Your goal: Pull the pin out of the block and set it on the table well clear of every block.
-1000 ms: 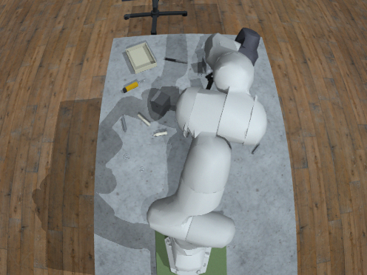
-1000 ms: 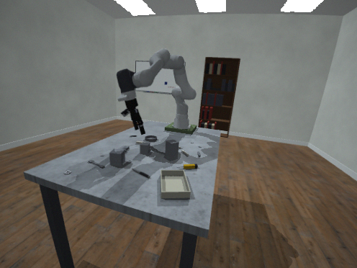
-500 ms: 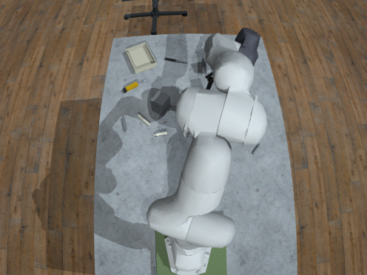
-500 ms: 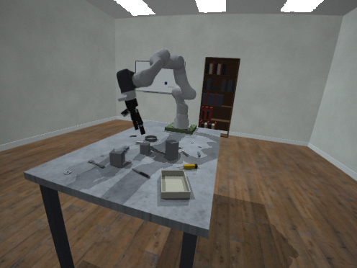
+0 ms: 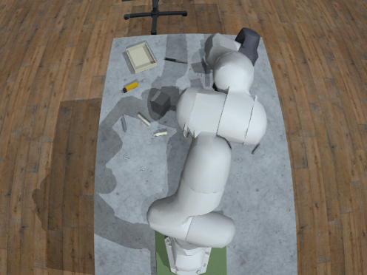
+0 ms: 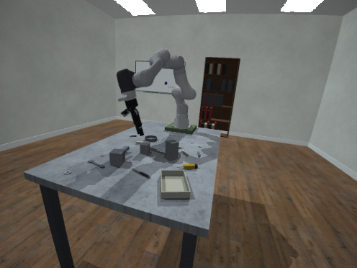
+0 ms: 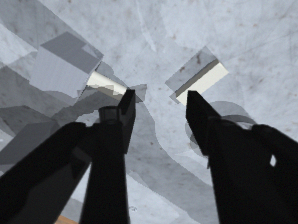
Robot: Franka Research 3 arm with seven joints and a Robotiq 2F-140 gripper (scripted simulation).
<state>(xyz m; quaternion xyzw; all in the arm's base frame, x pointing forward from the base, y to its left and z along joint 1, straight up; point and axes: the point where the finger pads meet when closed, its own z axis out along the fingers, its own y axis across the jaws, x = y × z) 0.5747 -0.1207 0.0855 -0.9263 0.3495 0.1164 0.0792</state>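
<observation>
My gripper (image 7: 160, 103) (image 6: 139, 132) hangs above the table with its fingers partly closed, a gap between them and nothing in it. In the wrist view a cream pin (image 7: 103, 82) sticks sideways out of a grey block (image 7: 62, 67) just beyond the left fingertip. A second cream piece (image 7: 204, 80) lies loose on the table beyond the right fingertip. In the exterior view the pin's block stands on the table in front of and below the gripper. In the top view the arm hides the gripper.
A taller dark block (image 6: 171, 149) (image 5: 160, 101) stands mid-table. A dark ring (image 6: 151, 137) lies below the gripper. A cream tray (image 5: 141, 57) (image 6: 175, 184), a yellow-handled tool (image 5: 130, 86) (image 6: 189, 166), a wrench (image 6: 96, 163) and loose cream pegs (image 5: 143, 119) (image 5: 160, 134) lie around.
</observation>
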